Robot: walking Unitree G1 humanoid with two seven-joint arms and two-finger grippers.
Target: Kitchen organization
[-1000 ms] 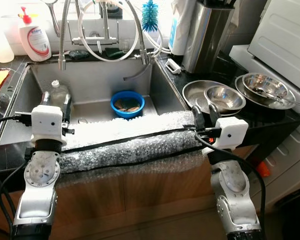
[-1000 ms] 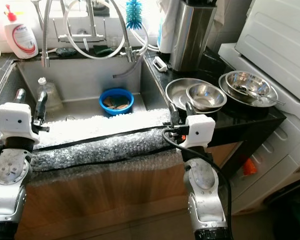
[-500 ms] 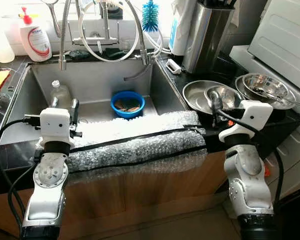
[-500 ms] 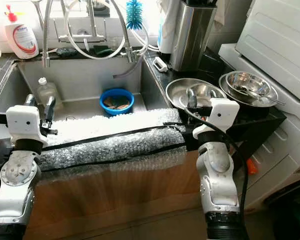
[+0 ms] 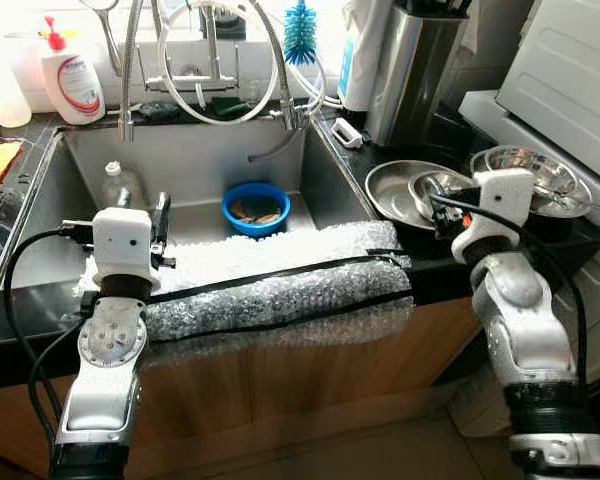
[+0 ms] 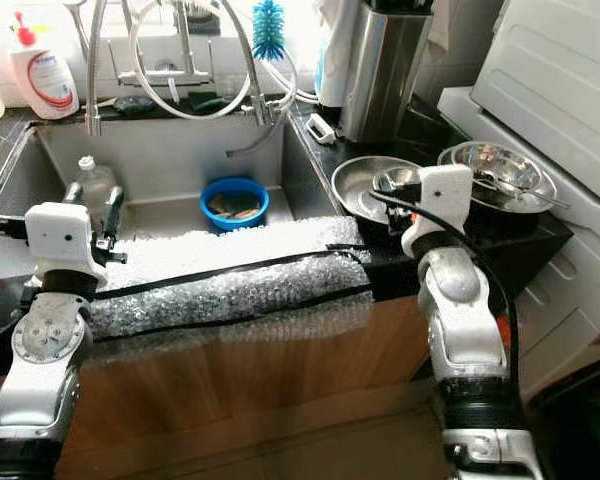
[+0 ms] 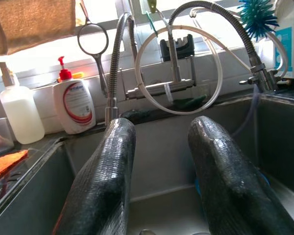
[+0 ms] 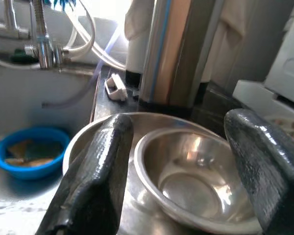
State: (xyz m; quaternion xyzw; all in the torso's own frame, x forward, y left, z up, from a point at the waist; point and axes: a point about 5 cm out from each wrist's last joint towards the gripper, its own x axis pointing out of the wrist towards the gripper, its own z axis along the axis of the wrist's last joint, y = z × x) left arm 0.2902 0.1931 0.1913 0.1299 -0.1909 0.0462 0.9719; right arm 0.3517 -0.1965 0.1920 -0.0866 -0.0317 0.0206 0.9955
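Note:
A small steel bowl (image 8: 188,182) sits nested inside a wider shallow steel bowl (image 5: 388,188) on the dark counter right of the sink. My right gripper (image 8: 179,147) is open and hovers just above the small bowl, one finger (image 8: 95,171) on each side of it, holding nothing. A second steel bowl (image 5: 536,176) with utensils in it stands further right. My left gripper (image 5: 140,205) is open and empty over the sink's front left part. A blue bowl (image 5: 254,207) with scraps lies in the sink (image 5: 200,160), and a clear plastic bottle (image 5: 120,184) stands at the sink's left.
Bubble wrap (image 5: 280,285) covers the sink's front edge. Faucet hoses (image 7: 174,63), a soap bottle (image 5: 70,75) and a blue brush (image 5: 300,30) line the back. A tall steel canister (image 5: 410,70) stands behind the bowls. A white appliance (image 5: 570,60) is at the right.
My right gripper rose from the counter's front edge and moved back and right, over the nested bowls. My left gripper shifted a little right, toward the sink.

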